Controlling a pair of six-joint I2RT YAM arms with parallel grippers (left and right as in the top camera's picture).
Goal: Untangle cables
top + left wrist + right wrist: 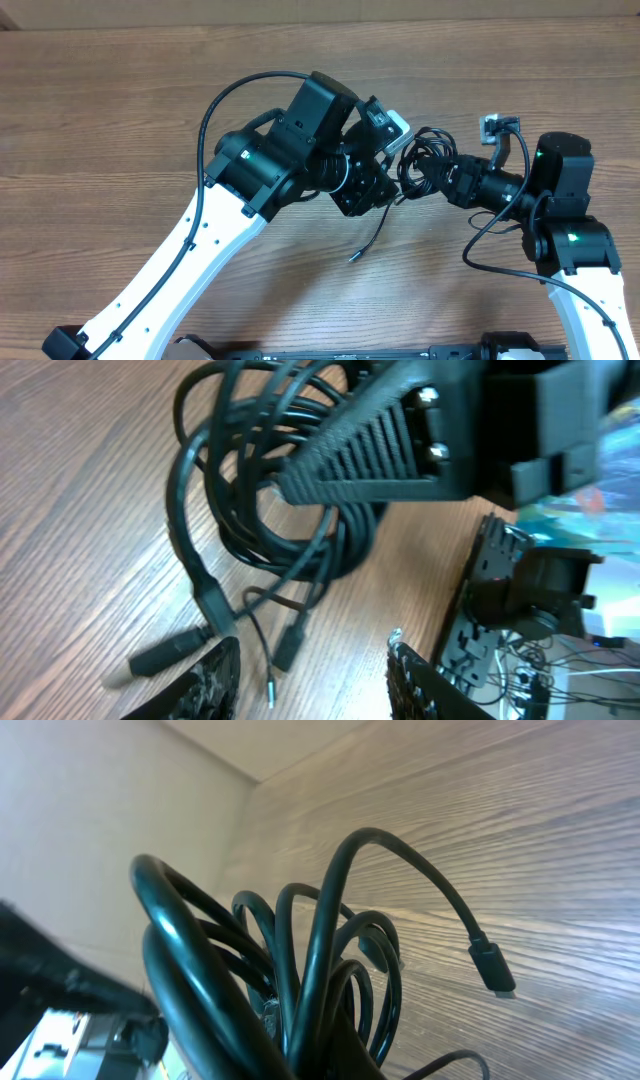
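Note:
The cables [424, 152] are a clump of black cords in loose loops between my two grippers. My right gripper [436, 182] is shut on the clump; its ribbed finger [380, 450] lies across the loops [260, 510] in the left wrist view. In the right wrist view the loops [300, 950] fill the foreground and hide the fingers, and one plug end [492, 966] hangs free. My left gripper [392, 186] is open and empty [312, 665], high over the table just short of the clump. Plug ends [165, 655] and a thin lead [366, 243] hang above the wood.
The wooden table [120, 120] runs to a back edge by a pale wall [90, 810]. The right arm's body and wiring [520, 610] stand close to my left gripper's right finger. Both arms crowd the middle of the table.

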